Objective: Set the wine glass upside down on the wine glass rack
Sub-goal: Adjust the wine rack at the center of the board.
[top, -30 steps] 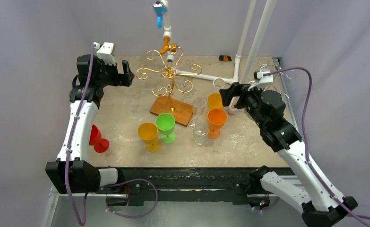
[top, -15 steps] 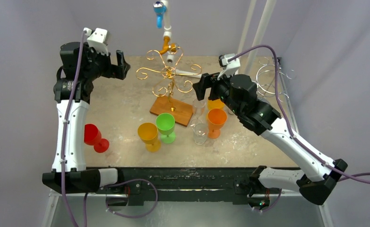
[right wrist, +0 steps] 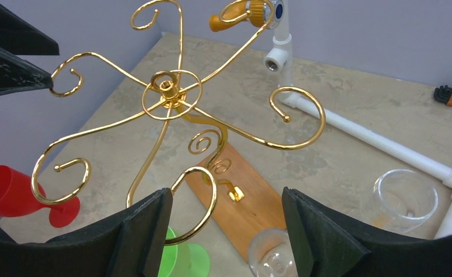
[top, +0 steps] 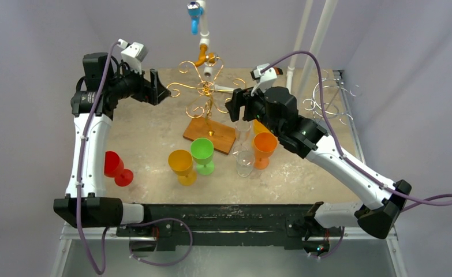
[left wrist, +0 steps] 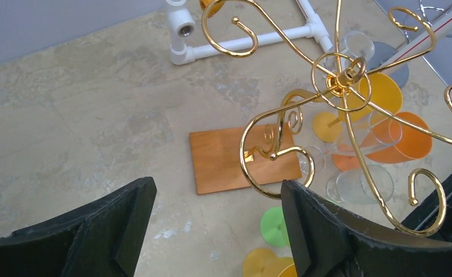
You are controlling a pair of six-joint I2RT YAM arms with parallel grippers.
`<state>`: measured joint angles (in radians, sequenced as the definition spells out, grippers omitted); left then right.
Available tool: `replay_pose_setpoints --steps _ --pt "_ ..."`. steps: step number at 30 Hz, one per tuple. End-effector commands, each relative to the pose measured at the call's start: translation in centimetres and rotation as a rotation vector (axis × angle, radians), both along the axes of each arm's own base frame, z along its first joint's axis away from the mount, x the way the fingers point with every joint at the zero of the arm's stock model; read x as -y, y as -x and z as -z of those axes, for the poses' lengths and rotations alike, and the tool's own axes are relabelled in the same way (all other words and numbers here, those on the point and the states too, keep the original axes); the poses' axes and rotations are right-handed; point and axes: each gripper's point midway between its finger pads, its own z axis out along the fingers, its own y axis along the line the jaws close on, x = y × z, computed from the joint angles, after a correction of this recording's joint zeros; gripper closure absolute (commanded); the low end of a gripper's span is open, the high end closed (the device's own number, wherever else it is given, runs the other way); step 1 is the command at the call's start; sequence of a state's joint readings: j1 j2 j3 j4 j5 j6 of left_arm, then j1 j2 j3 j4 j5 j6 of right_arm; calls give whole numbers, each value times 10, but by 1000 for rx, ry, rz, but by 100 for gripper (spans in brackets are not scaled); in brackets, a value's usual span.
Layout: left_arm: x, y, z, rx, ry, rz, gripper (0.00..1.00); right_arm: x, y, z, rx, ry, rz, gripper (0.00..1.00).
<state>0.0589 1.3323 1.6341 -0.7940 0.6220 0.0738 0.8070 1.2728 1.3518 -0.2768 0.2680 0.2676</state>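
From above, one gold wine glass rack (top: 207, 88) stands on one wooden base (top: 209, 135) in the middle of the table (top: 148, 133). Eight glasses rest on the table. One red wine glass (top: 114, 167) is alone at the left. One yellow wine glass (top: 182, 165) and one green wine glass (top: 202, 153) are in front of the base. To the right are three clear wine glasses (top: 245, 163), one orange wine glass (top: 264, 146) and one amber wine glass (top: 260, 126), half hidden by the right arm. Both arms are raised and reach inward toward the rack's top. The left gripper (top: 159, 91) is just left of the curls and the right gripper (top: 235, 107) just right of them.

In the left wrist view, the left gripper (left wrist: 215, 231) has its fingers spread wide with nothing between them. It looks down through the rack at the base and seven glasses.

In the right wrist view, the right gripper (right wrist: 226, 231) is likewise spread and bare, close behind the rack's six curled hooks. Four glasses show below: red, green and two clear.
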Motion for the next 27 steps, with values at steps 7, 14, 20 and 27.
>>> replay_pose_setpoints --steps 7,14,20,27 --pt "15 -16 3 -19 105 50 40 -3 -2 -28 69 -49 -4 26" --pt "25 -12 11 -58 173 79 64 -8 -6 -19 56 -37 -7 30" --pt "28 -6 8 -65 208 86 95 -14 -9 -12 45 -32 -20 35" --pt "21 -1 -22 17 184 27 100 -23 -12 -10 37 -32 -38 39"
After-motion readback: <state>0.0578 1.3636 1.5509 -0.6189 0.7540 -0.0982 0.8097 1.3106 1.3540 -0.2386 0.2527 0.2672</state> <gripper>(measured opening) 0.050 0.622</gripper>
